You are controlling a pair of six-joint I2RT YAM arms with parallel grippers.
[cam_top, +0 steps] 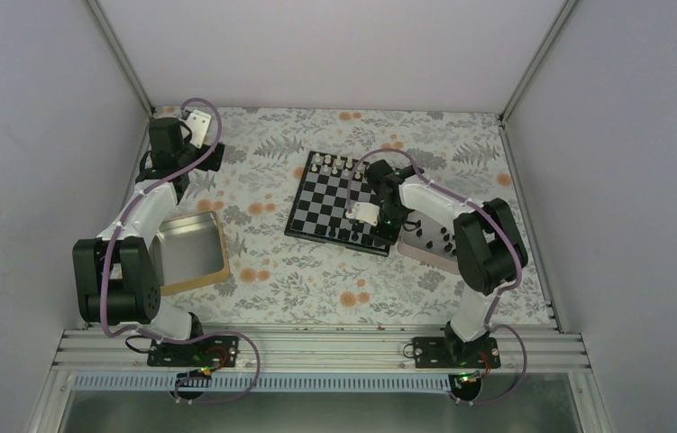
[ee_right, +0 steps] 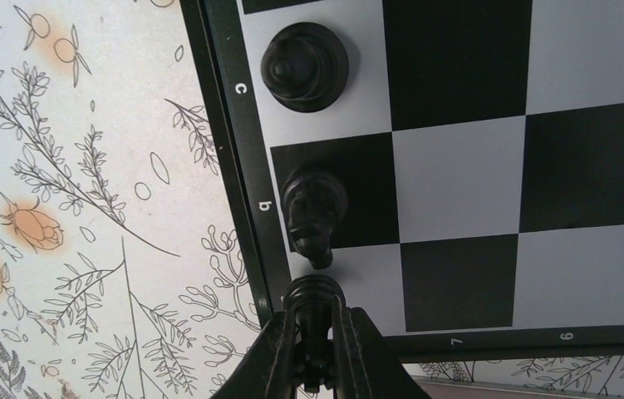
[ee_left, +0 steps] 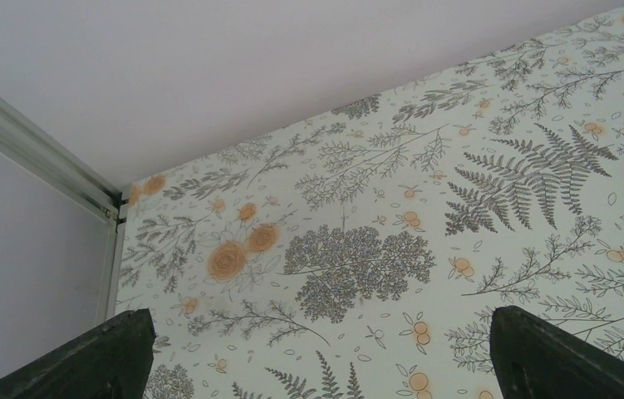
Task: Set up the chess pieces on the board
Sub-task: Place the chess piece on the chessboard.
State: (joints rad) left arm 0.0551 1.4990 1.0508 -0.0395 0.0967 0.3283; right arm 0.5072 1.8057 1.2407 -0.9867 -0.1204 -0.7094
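The board (cam_top: 330, 200) lies at the table's middle, with pale pieces along its far edge and black chess pieces (cam_top: 345, 234) along its near edge. My right gripper (cam_top: 368, 216) hangs over the board's near right part. In the right wrist view it (ee_right: 316, 326) is shut on a black piece (ee_right: 315, 299) with a round ringed base, held at the white corner square by the border (ee_right: 246, 208). A black knight (ee_right: 313, 212) stands on the adjoining square and another black piece (ee_right: 304, 66) beyond it. My left gripper (cam_top: 211, 157) is open and empty (ee_left: 316, 353) over bare tablecloth at the far left.
A tin (cam_top: 429, 244) holding several loose black pieces sits right of the board, under the right arm. A gold-rimmed tin (cam_top: 192, 251) lies at the near left beside the left arm. Walls close the table on three sides.
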